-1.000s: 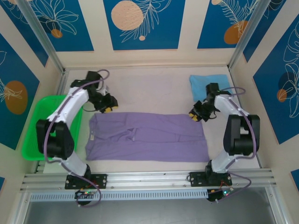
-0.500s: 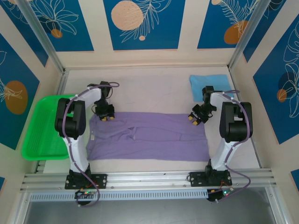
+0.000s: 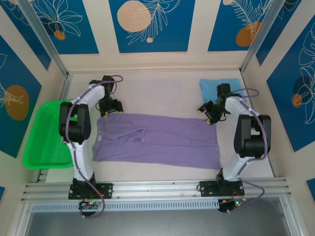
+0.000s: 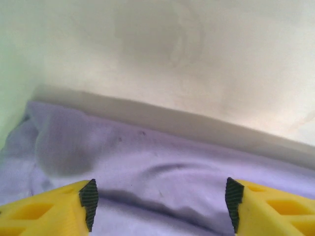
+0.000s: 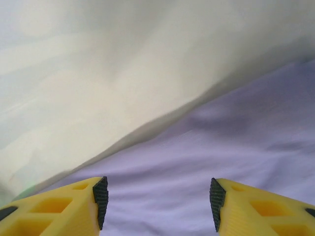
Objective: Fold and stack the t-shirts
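Pale table (image 3: 162, 91) is holding the purple t-shirt (image 3: 157, 140) mid-surface, blue t-shirt (image 3: 219, 87) folded far-right. The left gripper (image 3: 112, 107) and right gripper (image 3: 209, 114) are hovering open at its far edge; snagging one layer would wreck the fold.

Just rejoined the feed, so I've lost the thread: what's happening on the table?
The lavender t-shirt lies flat mid-table as a long folded band. The left hand and right hand hover open over its far corners, gripping nothing. A folded light-blue t-shirt sits at the far right; a green tray sits left.
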You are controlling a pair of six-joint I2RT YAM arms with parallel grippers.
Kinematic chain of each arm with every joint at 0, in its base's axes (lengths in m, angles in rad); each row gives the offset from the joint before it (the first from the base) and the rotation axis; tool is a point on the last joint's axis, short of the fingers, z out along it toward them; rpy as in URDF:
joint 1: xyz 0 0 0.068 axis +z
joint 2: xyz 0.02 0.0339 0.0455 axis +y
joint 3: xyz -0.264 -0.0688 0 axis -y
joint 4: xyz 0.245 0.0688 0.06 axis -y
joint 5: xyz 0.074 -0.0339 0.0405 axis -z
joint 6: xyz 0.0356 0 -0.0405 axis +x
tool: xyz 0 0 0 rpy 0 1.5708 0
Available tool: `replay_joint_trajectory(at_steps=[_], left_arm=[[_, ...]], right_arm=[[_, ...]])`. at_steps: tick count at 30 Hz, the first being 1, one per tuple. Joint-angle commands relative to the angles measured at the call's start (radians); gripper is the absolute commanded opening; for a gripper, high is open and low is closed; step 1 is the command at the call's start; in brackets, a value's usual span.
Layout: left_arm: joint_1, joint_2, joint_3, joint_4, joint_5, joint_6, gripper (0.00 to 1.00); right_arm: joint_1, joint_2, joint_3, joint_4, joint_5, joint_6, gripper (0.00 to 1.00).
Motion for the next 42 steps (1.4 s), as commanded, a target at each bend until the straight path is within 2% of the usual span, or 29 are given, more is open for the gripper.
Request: replay_joint_trajectory(at_steps=[1,6,11,17,23,30,31,35,36,37,42], left_arm=[[-0.034,-0.168,-0.015,-0.046,0.062,-0.042,0.74],[-0.099,-0.408,-0.284,0.012,0.135,-0.169,0.74],[-0.115,-0.615,-0.605,0.14,0.204,-0.335,0.73],[-0.112,-0.621,-0.729,0.281,0.211,-0.416,0.75],[-0.111,-0.539,-0.722,0.374,0.165,-0.432,0.63],[-0.111,-0.468,-0.689,0.396,0.142,-0.413,0.51],[-0.111,-0.464,-0.689,0.399,0.136,-0.411,0.45],[-0.111,-0.428,-0.666,0.389,0.134,-0.411,0.1],[-0.111,-0.421,-0.654,0.377,0.134,-0.411,0.04],[-0.11,-0.411,-0.629,0.355,0.128,-0.411,0.0],[-0.1,-0.314,-0.452,0.2,0.152,-0.371,0.0]], right_arm=[[0.087,-0.114,-0.036,0.071,-0.066,0.022,0.6],[0.26,-0.176,-0.109,0.17,-0.164,0.028,0.6],[0.454,-0.136,-0.122,0.195,-0.158,0.03,0.58],[0.571,-0.042,-0.081,0.206,-0.162,0.042,0.55],[0.645,0.0,-0.043,0.191,-0.148,0.044,0.54],[0.662,-0.01,-0.047,0.179,-0.139,0.048,0.53],[0.662,-0.012,-0.044,0.174,-0.135,0.045,0.53],[0.661,-0.007,-0.03,0.162,-0.129,0.044,0.53],[0.663,-0.004,-0.024,0.16,-0.13,0.044,0.53],[0.663,-0.001,-0.018,0.156,-0.131,0.043,0.52],[0.657,0.027,0.02,0.123,-0.138,0.057,0.52]])
